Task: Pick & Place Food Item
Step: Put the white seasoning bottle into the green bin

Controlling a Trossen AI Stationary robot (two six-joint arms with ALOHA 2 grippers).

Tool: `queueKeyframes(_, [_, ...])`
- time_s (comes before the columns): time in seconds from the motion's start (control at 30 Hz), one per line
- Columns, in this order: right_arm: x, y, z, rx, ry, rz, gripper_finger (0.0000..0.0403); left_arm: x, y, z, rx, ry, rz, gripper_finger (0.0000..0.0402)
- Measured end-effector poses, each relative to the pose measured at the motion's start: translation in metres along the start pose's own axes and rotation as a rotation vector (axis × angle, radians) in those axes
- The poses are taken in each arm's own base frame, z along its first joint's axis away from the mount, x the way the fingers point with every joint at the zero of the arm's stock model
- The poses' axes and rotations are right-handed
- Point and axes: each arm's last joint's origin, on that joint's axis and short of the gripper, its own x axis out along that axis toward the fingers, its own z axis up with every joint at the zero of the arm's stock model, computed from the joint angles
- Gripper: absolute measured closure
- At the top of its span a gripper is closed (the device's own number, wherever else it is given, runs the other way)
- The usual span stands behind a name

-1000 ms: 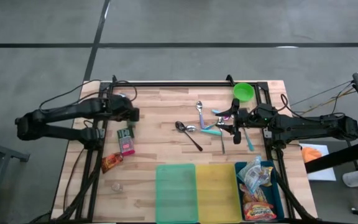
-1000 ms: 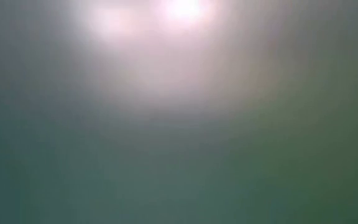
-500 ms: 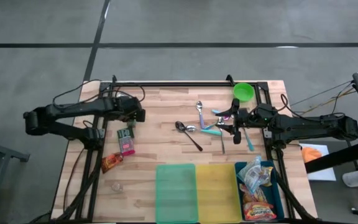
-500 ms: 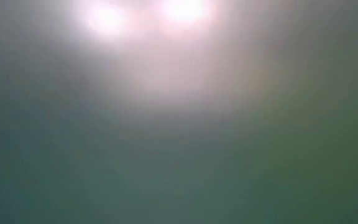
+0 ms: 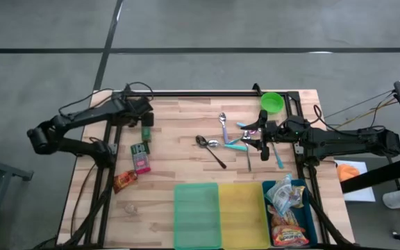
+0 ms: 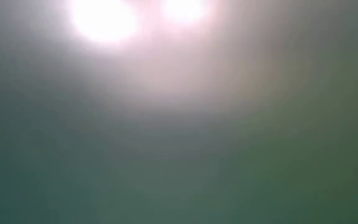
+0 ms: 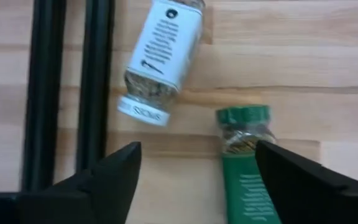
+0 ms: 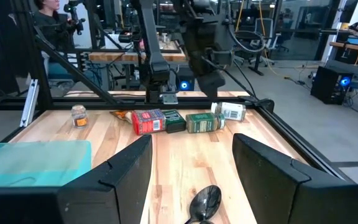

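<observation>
Since the earlier frame the left hand [image 7: 194,180] has opened above the green-capped jar [image 7: 244,158]; centre both fingers astride it before closing, while the right hand [image 8: 191,177] waits open.

The high camera is looking straight down on the whole table [image 5: 186,114]. The left wrist camera is hovering close above its left edge; the right wrist camera is facing across towards that edge. Both wrist cameras are sharing the spice jars [image 7: 160,59] [image 8: 229,112].

Green-capped, green-labelled jar [image 7: 244,155], white-labelled jar [image 7: 160,59], red packet [image 5: 142,164], green tray [image 5: 197,215], yellow tray [image 5: 242,215]
</observation>
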Motion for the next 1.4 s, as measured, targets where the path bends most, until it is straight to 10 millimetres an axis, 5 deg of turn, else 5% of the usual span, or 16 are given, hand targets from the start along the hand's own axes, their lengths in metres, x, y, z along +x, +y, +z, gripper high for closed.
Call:
queueKeyframes(0.7, [0.000,0.000,0.000,0.000,0.000,0.000,0.0181,0.051,0.027,0.001,0.095,0.008,0.028,0.0064])
queueKeyframes(1.4, [0.000,0.000,0.000,0.000,0.000,0.000,0.0181,0.076,0.030,-0.009,0.186,-0.070,-0.029,0.0071])
